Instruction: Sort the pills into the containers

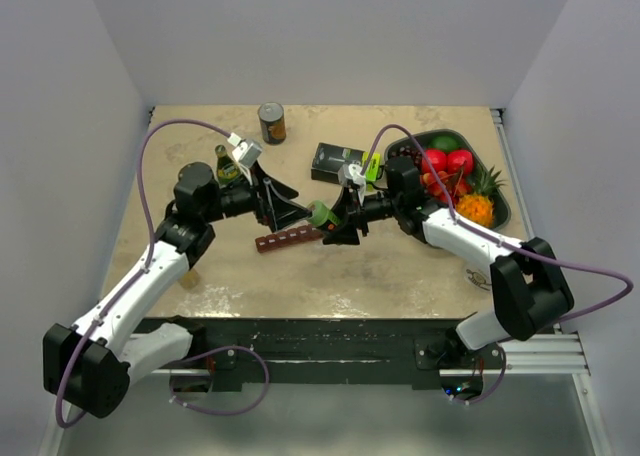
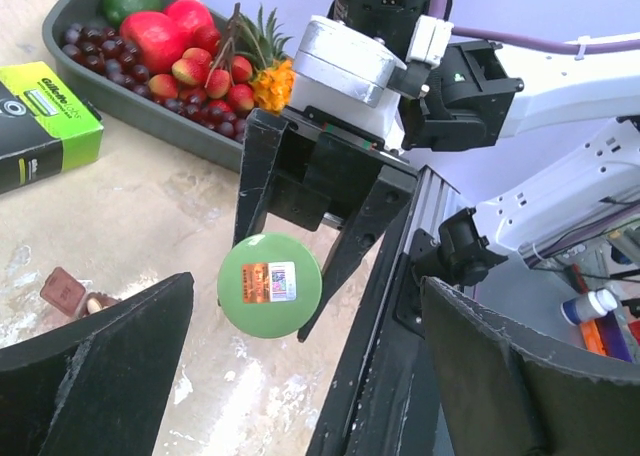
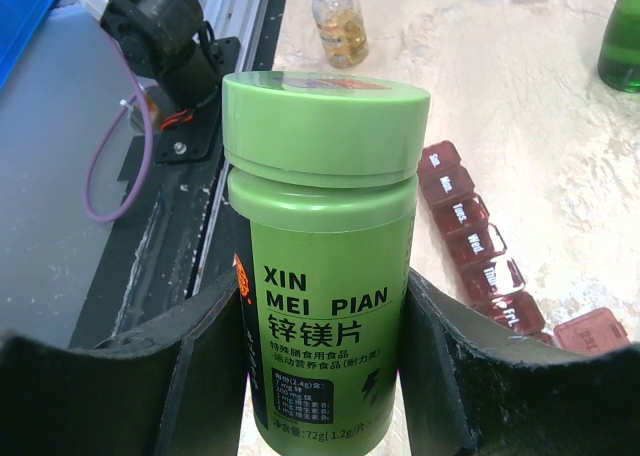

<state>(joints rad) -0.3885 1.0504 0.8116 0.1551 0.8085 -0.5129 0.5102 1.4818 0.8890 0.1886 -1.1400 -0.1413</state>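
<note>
R end effector [image 1: 338, 221]: clamped on green bottle [image 3: 320, 226] (lid [image 3: 325, 96] on) | L end effector [image 1: 288, 208]: wide open, empty | maroon containers [image 1: 288, 240] nearby

Green bottle [image 3: 320, 236] is showing smooth satin plastic, cap slightly glossier, printed label wrapping the body. Containers [image 3: 480, 241] are looking like translucent maroon plastic, glossy, catching glare. Fingers [image 3: 110, 376] of the right pincer [image 3: 322, 366] are reading matt black, rough at the edges. Tabletop [image 1: 400, 266] is showing a mottled beige stone look, faint sheen. Box [image 2: 45, 126] is looking like glossy card. Tray [image 1: 504, 201] at the far right corner is looking like matt dark plastic.
</note>
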